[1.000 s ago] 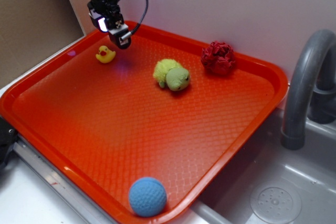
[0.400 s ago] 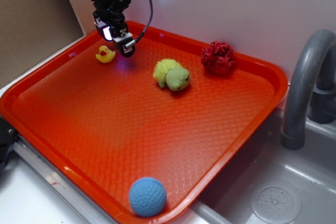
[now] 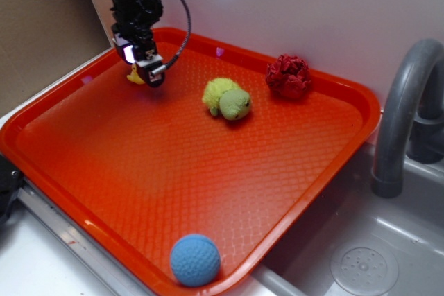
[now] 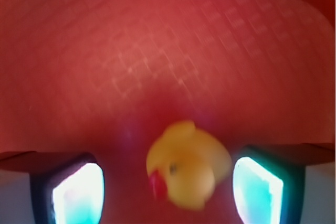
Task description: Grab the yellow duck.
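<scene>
Between my wide-open jaws sits the tiny glossy yellow rubber duck (image 4: 188,169), on the textured orange plastic tray (image 3: 208,171) near its far left corner. Black gripper (image 3: 147,68) aligned; closing and lifting remain.

Glossy yellow duck (image 4: 188,167), red beak, seemingly upright on tray (image 3: 208,171)

I see a pale, plain wall (image 3: 312,12) behind | brown board panel (image 3: 41,39) at far left | grey sink basin (image 3: 361,254) with round drain (image 3: 364,266) at lower right | curved grey faucet (image 3: 402,102) rising beside it | light-grey counter edge (image 3: 41,254) lower left | soft, even lighting
</scene>
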